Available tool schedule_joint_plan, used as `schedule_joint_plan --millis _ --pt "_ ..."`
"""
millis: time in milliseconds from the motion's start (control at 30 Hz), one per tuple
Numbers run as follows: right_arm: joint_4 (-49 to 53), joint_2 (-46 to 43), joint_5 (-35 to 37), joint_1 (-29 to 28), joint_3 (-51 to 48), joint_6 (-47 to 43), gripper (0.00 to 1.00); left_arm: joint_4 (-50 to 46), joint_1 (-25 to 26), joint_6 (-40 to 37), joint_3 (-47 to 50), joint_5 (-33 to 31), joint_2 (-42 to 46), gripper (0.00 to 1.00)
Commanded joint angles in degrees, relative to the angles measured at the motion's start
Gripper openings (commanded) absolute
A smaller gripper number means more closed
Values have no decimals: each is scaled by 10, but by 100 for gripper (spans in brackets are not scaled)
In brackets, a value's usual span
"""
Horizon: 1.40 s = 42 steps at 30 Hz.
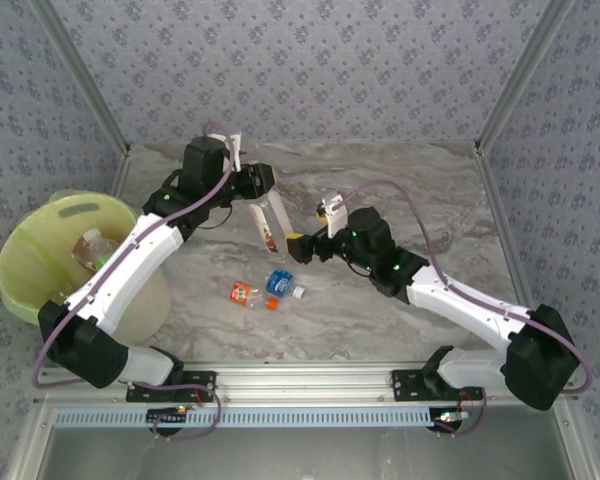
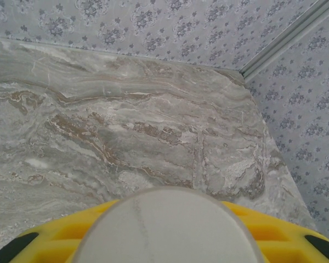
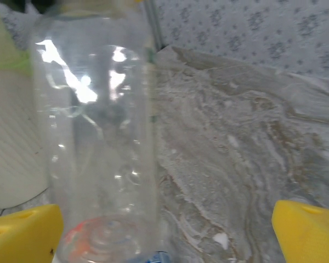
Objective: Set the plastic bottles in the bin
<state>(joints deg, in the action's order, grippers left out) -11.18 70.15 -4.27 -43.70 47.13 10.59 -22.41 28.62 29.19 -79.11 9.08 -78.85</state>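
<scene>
One clear bottle [image 1: 270,225] hangs clamped in the left gripper [image 1: 262,190].

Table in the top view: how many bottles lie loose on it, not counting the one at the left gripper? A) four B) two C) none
B: an orange-labelled bottle and a blue-labelled bottle lie together on the table; the left gripper holds the clear bottle.
</scene>
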Motion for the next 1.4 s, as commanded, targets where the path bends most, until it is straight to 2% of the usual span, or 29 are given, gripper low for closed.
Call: schedule_joint_plan --millis 0,267,367,567,700,767,867,1067,1200,1367 --pt "21 -15 69 7 -16 0 100 -10 0 -28 -23 -12 27 0" --pt "-32 -13 165 43 -74 86 100 -16 0 -76 -16 11 83 0" --pt "-64 -11 192 45 -94 106 100 -26 0 -110 -12 1 114 0" --pt "-58 2 195 48 -84 109 100 -90 0 -160 -58 -49 160 0" --pt "-50 12 170 53 -73 98 100 -118 -1 -192 -124 -6 184 0" --pt "-52 19 153 55 -69 88 100 -140 -1 -207 -165 -8 191 0" --pt "-59 27 147 55 -68 84 100 -192 -1 -236 -218 -72 194 0" --pt "-66 33 141 55 -65 81 100 -242 -1 -307 -276 -261 212 0" --pt "-55 35 150 55 -61 77 100 -225 -1 -361 -287 -388 233 0" --pt "-63 42 156 58 -59 81 100 -137 -1 -430 -237 -565 249 0"
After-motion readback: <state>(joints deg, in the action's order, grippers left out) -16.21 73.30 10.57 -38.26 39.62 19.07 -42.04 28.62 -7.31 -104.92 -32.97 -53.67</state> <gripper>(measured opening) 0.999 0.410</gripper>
